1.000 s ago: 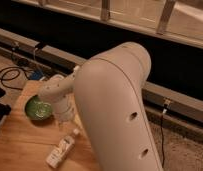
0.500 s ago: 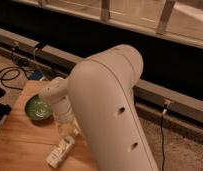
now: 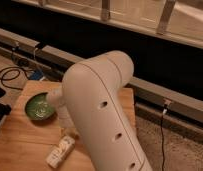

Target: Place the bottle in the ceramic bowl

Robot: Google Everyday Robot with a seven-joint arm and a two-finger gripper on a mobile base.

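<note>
One bent arm (image 3: 102, 117) hangs the gripper (image 3: 69, 135), seemingly spread wide, above the bottle (image 3: 60, 153).

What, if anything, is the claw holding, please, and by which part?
Cannot be told: the claw, largely hidden behind the white arm, hangs at the far end of the slim white plastic bottle on the table.

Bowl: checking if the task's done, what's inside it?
Only glaze shows in the bowl; the arm covers its right rim. The bottle lies on the table, gripper close by it.

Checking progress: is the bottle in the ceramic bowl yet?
No, the bottle lies on the table outside the bowl, gripper close to it.
</note>
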